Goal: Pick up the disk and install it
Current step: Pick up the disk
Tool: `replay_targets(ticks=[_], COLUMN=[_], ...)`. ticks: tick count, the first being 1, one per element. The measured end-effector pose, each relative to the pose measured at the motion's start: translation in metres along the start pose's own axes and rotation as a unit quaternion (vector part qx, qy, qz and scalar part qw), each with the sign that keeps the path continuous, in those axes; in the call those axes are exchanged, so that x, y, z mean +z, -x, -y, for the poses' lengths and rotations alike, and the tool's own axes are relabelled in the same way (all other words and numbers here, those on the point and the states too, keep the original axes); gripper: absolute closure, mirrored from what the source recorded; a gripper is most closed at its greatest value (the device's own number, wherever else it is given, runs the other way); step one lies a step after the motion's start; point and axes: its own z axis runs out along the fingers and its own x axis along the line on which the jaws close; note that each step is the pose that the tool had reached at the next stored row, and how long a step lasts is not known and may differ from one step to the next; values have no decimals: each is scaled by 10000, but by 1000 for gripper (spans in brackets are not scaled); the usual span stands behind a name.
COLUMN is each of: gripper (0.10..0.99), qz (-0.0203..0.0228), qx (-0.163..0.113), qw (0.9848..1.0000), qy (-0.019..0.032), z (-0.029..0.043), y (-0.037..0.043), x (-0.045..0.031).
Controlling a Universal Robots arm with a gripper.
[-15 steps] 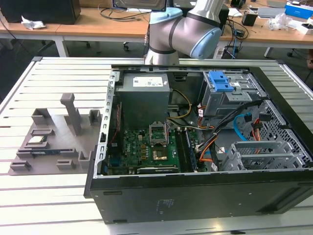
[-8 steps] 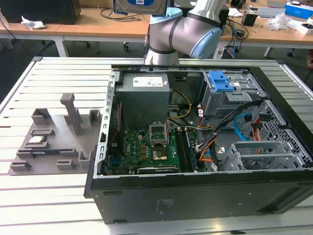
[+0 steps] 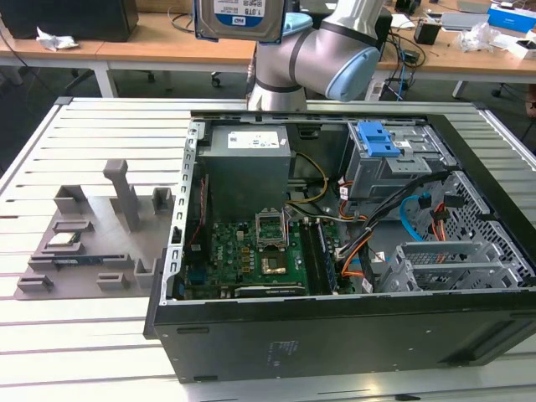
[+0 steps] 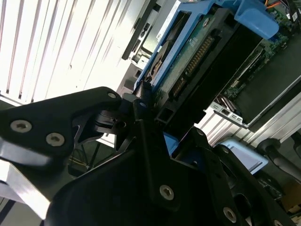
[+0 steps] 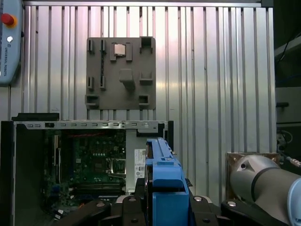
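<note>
My black claw (image 4: 138,106) clamps the silver blue-framed hard disk (image 3: 239,18) high past the open black computer case (image 3: 335,335)'s far edge. Carry step; install needs careful alignment.

1. Take the disk (image 5: 162,174) as the middle of the dial: it is seen edge-on, blue carrier bracket foremost, with the black gripper (image 5: 162,209) clasping it on both sides.
2. At nine o'clock from it lies the open computer case (image 5: 94,125), its green motherboard (image 5: 94,162) bare to view.
3. Around eleven o'clock, beyond the case, a grey fixture plate (image 5: 122,96) rests on the slatted metal table (image 5: 211,70), with a small silvery part (image 5: 120,49) seated in one recess.
4. Farther out, near ten o'clock, sits a pendant (image 5: 9,47) with a red button.
5. At three o'clock is the arm's silver joint (image 5: 256,186).
</note>
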Motion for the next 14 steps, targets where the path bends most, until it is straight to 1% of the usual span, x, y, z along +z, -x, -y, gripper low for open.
replay_targets(ticks=[2, 6, 14], gripper=[722, 722, 722], qz=[0, 0, 0], qx=[0, 0, 0], qw=[10000, 10000, 10000], qy=[1, 3, 5], z=[2, 6, 12], y=[-1, -1, -2], x=[42, 97, 183])
